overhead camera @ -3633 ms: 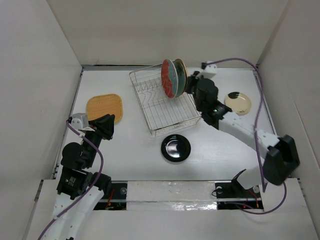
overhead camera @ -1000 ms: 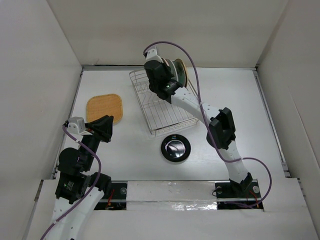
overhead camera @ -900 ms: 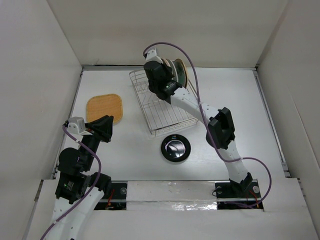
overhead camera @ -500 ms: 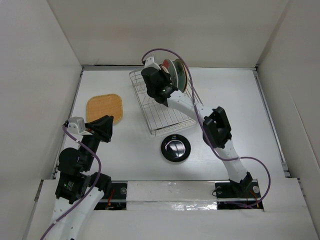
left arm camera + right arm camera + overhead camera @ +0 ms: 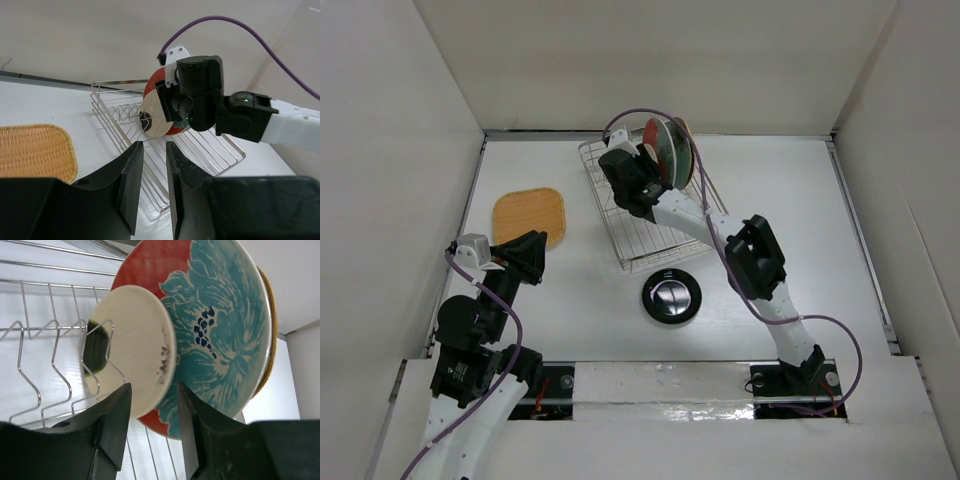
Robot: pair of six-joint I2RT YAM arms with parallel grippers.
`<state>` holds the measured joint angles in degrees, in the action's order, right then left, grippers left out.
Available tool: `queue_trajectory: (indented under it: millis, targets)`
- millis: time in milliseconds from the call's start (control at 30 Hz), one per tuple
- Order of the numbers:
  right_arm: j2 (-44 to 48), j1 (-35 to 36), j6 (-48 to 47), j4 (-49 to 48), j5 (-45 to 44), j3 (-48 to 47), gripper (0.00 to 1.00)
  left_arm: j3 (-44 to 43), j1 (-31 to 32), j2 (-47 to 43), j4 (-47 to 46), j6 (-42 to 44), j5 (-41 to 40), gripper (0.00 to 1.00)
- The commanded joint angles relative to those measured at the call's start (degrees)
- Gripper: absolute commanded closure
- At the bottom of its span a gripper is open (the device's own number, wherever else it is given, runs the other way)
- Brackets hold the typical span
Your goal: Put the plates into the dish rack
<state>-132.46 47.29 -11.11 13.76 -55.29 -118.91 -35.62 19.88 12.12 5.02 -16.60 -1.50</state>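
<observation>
From above, the dish rack [image 5: 655, 228] sits toward 12 o'clock on the table [image 5: 800, 250]. Plates stand on edge at its 1 o'clock corner, the red plate with teal flower [image 5: 658, 150] just behind the small cream one and the right gripper [image 5: 640, 165] just at their 9 o'clock. The orange-tan woven plate [image 5: 529, 215] lies flat at the rack's 9 o'clock near the left gripper [image 5: 532, 248], and the black plate [image 5: 671, 297] at its 6 o'clock. The left wrist view shows that claw's fingers [image 5: 131, 185] only narrowly parted, holding nothing, aimed at the rack at 12 o'clock. In the right wrist view the fingers [image 5: 112, 427] stand well apart and grip nothing. At their 12 o'clock the small cream plate [image 5: 127, 340] stands upright among the rack's wires, just in front of the red plate, with a tan-rimmed plate [image 5: 268, 315] behind it.
</observation>
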Motion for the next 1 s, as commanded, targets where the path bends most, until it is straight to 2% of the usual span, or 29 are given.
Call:
queue_trajectory:
  millis: [0,100,167,233,267,300,333,367,400,433,467,600,667,700,733,867,900,967]
  targets:
    - [10.4,0.4,4.1,-2.2,1.4,4.1,0.51,-0.7,0.2,-0.3,-2.4,0.3,0.4,0.78]
    - [20.1,1.0,8.4,-2.9,2.9,10.8,0.51,-0.7,0.2,-0.4,-2.4,0.2,0.4,0.78]
    - [26.8,1.1,11.6,-5.1,6.5,22.6,0.55,-0.7,0.2,-0.6,-2.3,0.2,0.4,0.78]
    - [38.3,1.1,19.3,-8.8,13.4,32.6,0.88,-0.6,0.2,-0.7,-2.4,0.2,0.4,0.78]
    - [42.2,1.1,21.4,-10.8,16.4,43.5,1.00,-0.7,0.2,-0.8,-2.4,0.3,0.5,0.78]
    - [46.0,0.5,23.7,-12.4,19.7,49.0,1.00,-0.7,0.2,-0.9,-2.4,0.2,0.5,0.78]
    - [52.7,-0.4,27.7,-15.4,26.5,54.1,1.00,-0.6,0.2,-1.0,-2.5,0.2,0.7,0.78]
    - [55.5,-0.4,29.7,-16.0,29.0,62.7,1.00,-0.6,0.2,-1.0,-2.6,0.1,0.6,0.78]
    - [58.0,-1.3,33.4,-16.3,31.0,66.6,1.00,-0.6,0.2,-0.9,-2.6,0.1,0.8,0.78]
    - [61.8,-2.7,34.3,-17.1,37.1,70.1,1.00,-0.6,0.2,-0.9,-2.6,0.1,1.0,0.78]
    - [63.1,-3.4,35.1,-16.9,39.7,73.0,0.95,-0.6,0.2,-0.7,-2.6,0.1,1.1,0.78]
    - [66.6,-6.2,42.0,-18.2,49.1,85.2,0.48,-0.5,0.2,-0.4,-2.7,0.2,1.1,0.78]
    - [66.5,-7.8,44.1,-19.8,51.6,88.1,0.37,-0.5,0.2,-0.4,-2.8,0.1,1.1,0.78]
    - [65.9,-8.6,45.6,-20.4,53.1,90.2,0.35,-0.5,0.2,-0.3,-2.8,0.1,1.1,0.78]
    - [65.1,-9.4,46.1,-22.4,56.6,91.2,0.34,-0.5,0.2,-0.3,-2.8,0.1,1.1,0.78]
    - [58.0,-11.3,47.9,-28.2,61.3,94.6,0.34,-0.5,0.2,0.1,-2.7,0.1,1.1,0.77]
    - [55.2,-11.8,48.5,-28.8,61.2,94.9,0.36,-0.5,0.2,0.1,-2.7,0.2,1.1,0.78]
    - [52.4,-12.3,49.3,-33.7,64.3,96.4,0.46,-0.5,0.2,0.1,-2.7,0.2,1.1,0.77]
